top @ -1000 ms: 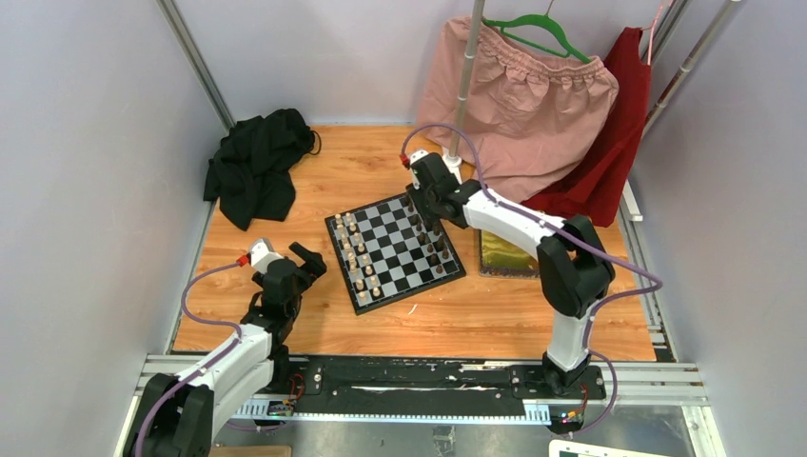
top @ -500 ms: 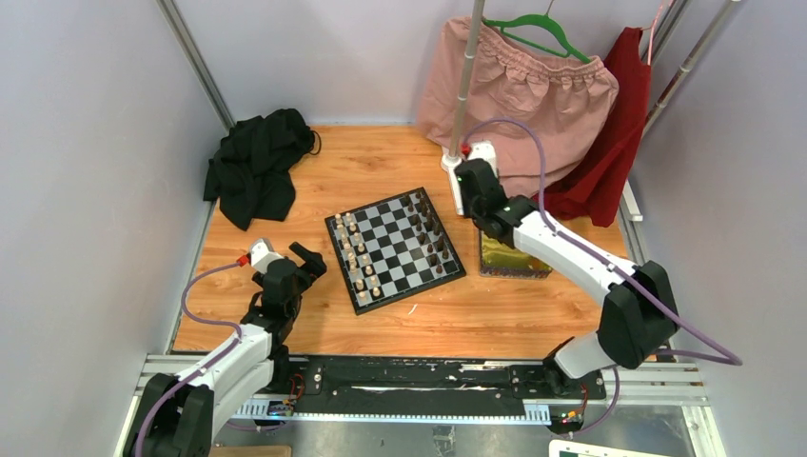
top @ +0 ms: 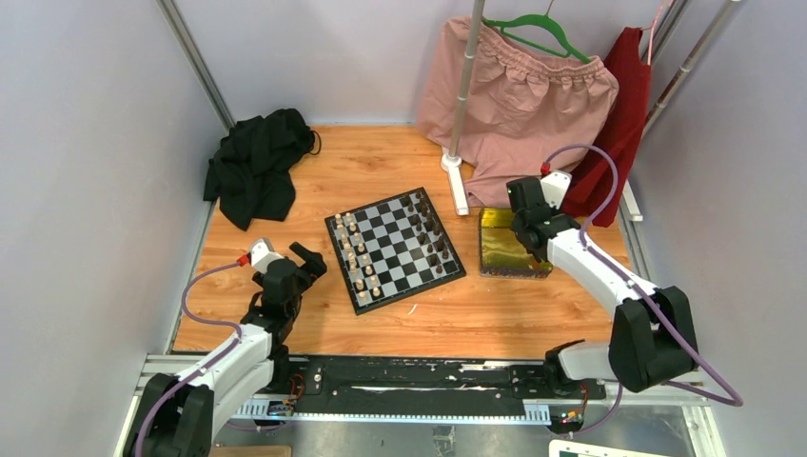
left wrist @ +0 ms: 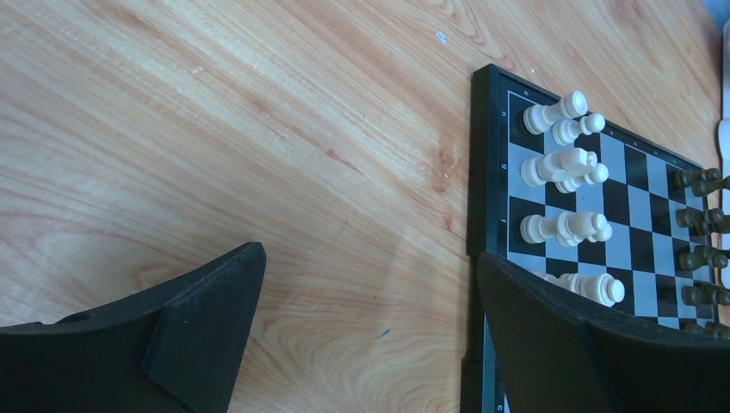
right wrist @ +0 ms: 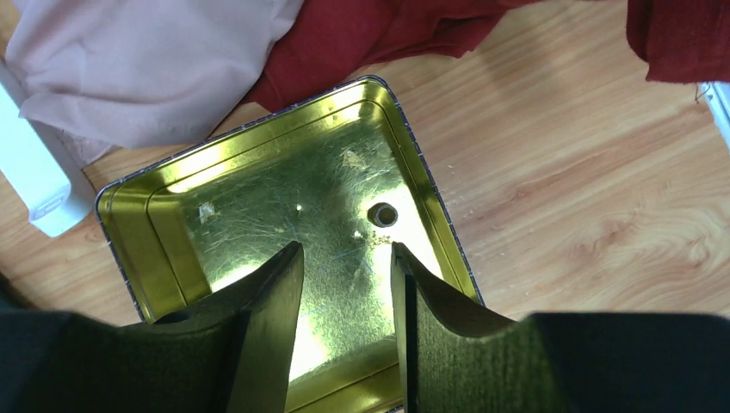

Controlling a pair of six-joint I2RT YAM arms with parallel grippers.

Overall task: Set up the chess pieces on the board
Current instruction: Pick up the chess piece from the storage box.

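Yellow shiny metal tin (right wrist: 284,176) is sitting under R claw (right wrist: 344,255), jaws standing narrowly apart, gripping nothing. L claw (left wrist: 368,256) is hanging wide open over wooden desk (left wrist: 215,129); small black-and-white chequered board (left wrist: 480,172) w/ cream and dark brown chessmen (left wrist: 564,168) is lying just to its right.

In the left wrist view the board (left wrist: 484,172) ran off the right and bottom edges. One finger (left wrist: 559,335) of the left gripper (left wrist: 370,258) covered part of the board and the foot of one cream-white piece (left wrist: 594,286). The dark brown pieces (left wrist: 699,217) were cut by the right edge, so their number could not be told. From above, the chessmen (top: 359,255) were too small to tell by kind. In the right wrist view the fingers (right wrist: 267,327) of the right gripper (right wrist: 344,249) hid the near wall of the yellow tin (right wrist: 159,232). A small round thing (right wrist: 382,214) on its floor was too small to name. The white rack foot (right wrist: 34,176) and the red cloth (right wrist: 379,34) were cropped at the frame.
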